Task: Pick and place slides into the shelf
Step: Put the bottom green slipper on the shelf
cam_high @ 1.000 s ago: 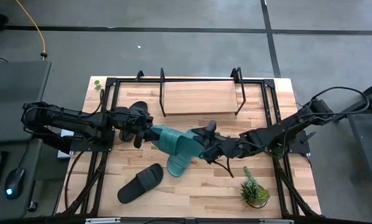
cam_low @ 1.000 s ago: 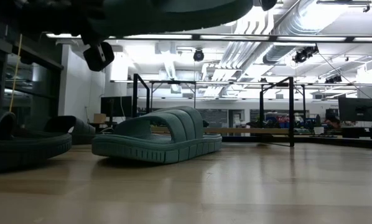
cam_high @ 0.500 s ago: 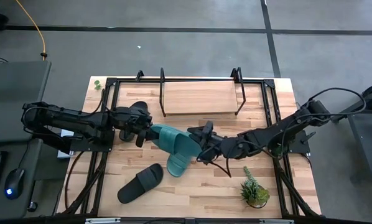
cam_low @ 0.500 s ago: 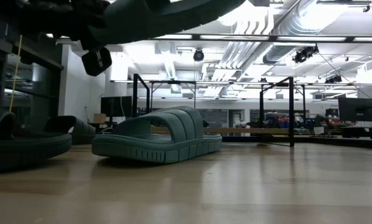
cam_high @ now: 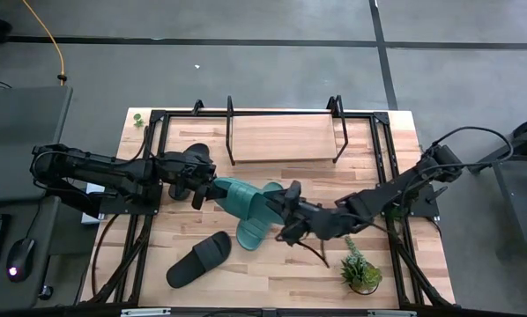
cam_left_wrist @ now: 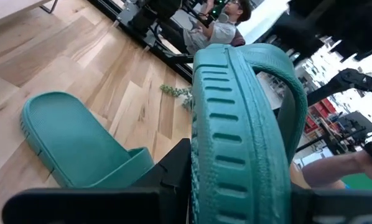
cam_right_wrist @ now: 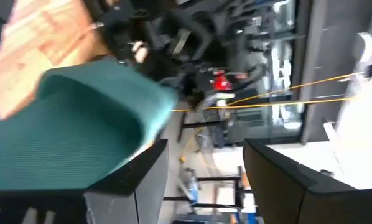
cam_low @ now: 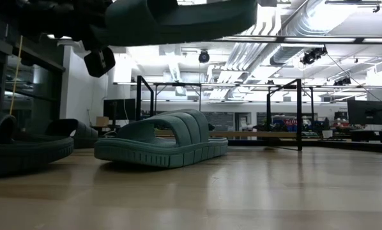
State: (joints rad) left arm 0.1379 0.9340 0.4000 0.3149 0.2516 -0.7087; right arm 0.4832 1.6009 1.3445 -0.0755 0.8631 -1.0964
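Heads up: your left gripper (cam_high: pixel 209 190) is pinching the teal slide (cam_high: pixel 243 199) by its end, held up mid-table, while the right gripper (cam_high: pixel 285 214) sits spread at its 3 o'clock end. The shelf (cam_high: pixel 283 138) is at 12 o'clock; a one-ended grip could let it swing and clip the frame.

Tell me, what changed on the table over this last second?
The right end effector slid along the raised teal slide toward the table's front; its fingers stand open beside the sole. The left end effector stayed clamped on that slide's other end. The second teal slide, both black slides and the empty shelf did not move.
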